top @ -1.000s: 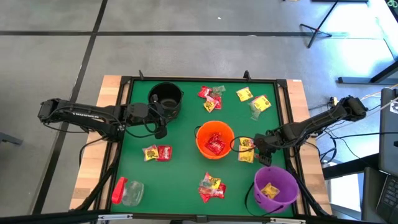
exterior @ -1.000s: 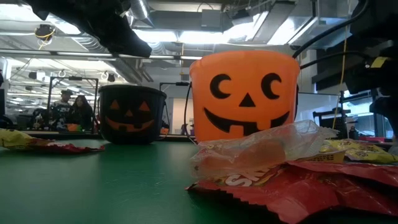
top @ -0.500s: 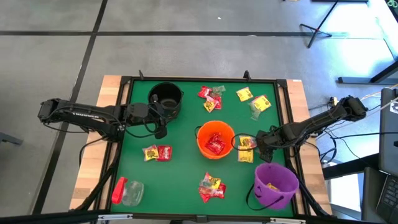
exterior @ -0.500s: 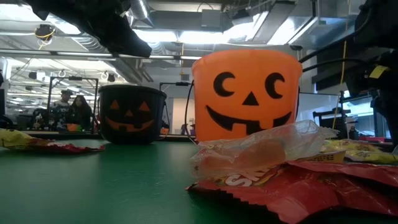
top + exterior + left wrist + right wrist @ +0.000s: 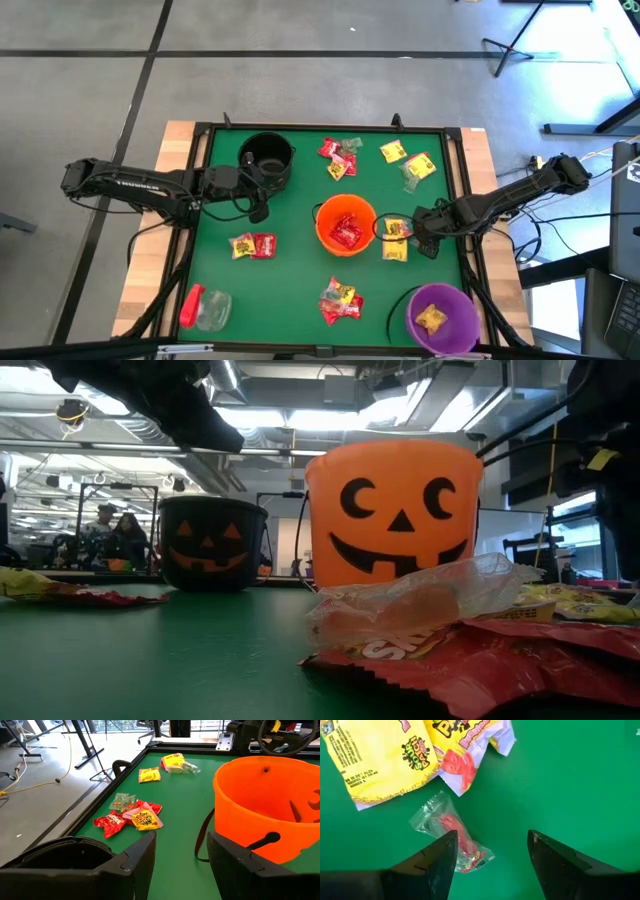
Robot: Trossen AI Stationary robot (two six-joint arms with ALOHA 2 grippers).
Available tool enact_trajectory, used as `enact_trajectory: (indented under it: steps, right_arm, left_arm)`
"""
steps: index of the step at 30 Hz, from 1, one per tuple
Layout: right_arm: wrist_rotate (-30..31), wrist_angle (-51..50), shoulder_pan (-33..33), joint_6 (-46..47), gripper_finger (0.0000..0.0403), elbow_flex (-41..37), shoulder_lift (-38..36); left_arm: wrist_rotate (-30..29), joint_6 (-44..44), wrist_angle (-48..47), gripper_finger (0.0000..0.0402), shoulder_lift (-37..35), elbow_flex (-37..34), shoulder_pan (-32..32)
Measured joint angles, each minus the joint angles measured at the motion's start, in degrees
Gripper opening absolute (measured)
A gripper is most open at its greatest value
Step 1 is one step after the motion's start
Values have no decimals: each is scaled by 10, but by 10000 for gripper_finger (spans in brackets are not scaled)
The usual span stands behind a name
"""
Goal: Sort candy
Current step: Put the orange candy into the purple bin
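Your purple bucket (image 5: 437, 319) has slid toward the counter's near edge: a second ago it sat just beside the right gripper (image 5: 418, 232), and now it lies well apart from it, near the near right corner. The yellow candy (image 5: 431, 319) inside went with it. The right gripper has shifted slightly away from that edge. In the low view, the orange bucket (image 5: 394, 512) wobbled sideways and returned.
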Motion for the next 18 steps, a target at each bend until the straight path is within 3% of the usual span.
enact_trajectory:
  steps: [11,18]
  right_arm:
    - [-55,68,0,-88,236,-13,12]
    - [-80,72,0,-76,233,-57,43]
  left_arm:
    - [0,-5,0,167,0,0,0]
    - [1,-5,0,167,0,0,0]
